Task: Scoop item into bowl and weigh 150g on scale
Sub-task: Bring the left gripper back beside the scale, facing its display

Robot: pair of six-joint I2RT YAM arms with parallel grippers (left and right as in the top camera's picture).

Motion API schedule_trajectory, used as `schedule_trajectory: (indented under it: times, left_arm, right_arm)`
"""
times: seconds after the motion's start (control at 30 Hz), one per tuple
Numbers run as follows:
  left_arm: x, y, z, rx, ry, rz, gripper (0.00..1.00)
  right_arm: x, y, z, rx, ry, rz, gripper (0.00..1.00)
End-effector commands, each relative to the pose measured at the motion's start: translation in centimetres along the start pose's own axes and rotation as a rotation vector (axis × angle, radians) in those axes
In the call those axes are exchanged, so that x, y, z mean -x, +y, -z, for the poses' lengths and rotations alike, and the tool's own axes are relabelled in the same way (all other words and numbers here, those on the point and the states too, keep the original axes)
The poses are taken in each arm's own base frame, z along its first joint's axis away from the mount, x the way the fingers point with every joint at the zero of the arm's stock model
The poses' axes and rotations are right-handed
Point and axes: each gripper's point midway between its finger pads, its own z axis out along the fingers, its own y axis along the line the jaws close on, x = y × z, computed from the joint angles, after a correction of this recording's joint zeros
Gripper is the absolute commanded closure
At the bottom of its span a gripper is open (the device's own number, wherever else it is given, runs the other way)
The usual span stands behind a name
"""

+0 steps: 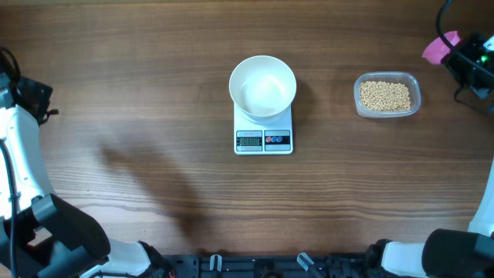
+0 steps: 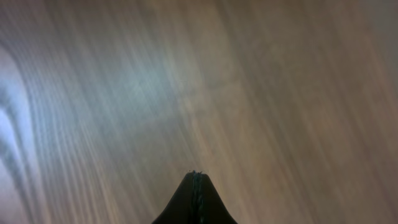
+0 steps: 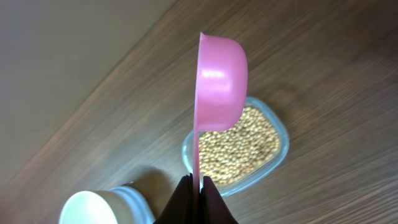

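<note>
Since the bowl (image 1: 263,85) on the scale (image 1: 263,140) is empty, we've all scooping left. Right tool (image 3: 198,180) grips the pink scoop (image 3: 219,87), beans (image 1: 385,96) right of the scale; left tool (image 2: 196,177) closed, empty.

**A:** Where does the bowl (image 1: 263,85) sit?
**B:** On the scale (image 1: 263,123), toward its back edge. The display (image 1: 249,140) lies uncovered in front of it.
**A:** And the scale?
**B:** In the middle of the table (image 1: 139,93).
**A:** The beans (image 1: 385,96)?
**B:** In the tub (image 1: 358,96), right of the scale and well apart from it, level with the bowl.
**A:** Anything farther right?
**B:** The scoop (image 1: 437,48), behind and right of the tub, in the right gripper (image 3: 198,180) near the table's edge.
</note>
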Motion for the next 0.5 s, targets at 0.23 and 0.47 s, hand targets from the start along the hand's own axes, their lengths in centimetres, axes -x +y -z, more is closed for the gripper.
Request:
schedule_trajectory:
  times: [0.23, 0.47]
  left_arm:
    - [1.7, -1.5, -0.4, -0.066, -0.064, 0.128, 0.87]
    - [0.4, -3.3, -0.2, -0.168, 0.021, 0.143, 0.00]
  right_arm:
    - [-0.7, 2.5, -1.0, 0.051, 0.016, -0.082, 0.96]
    - [-0.2, 2.6, -1.1, 0.042, -0.016, -0.036, 0.96]
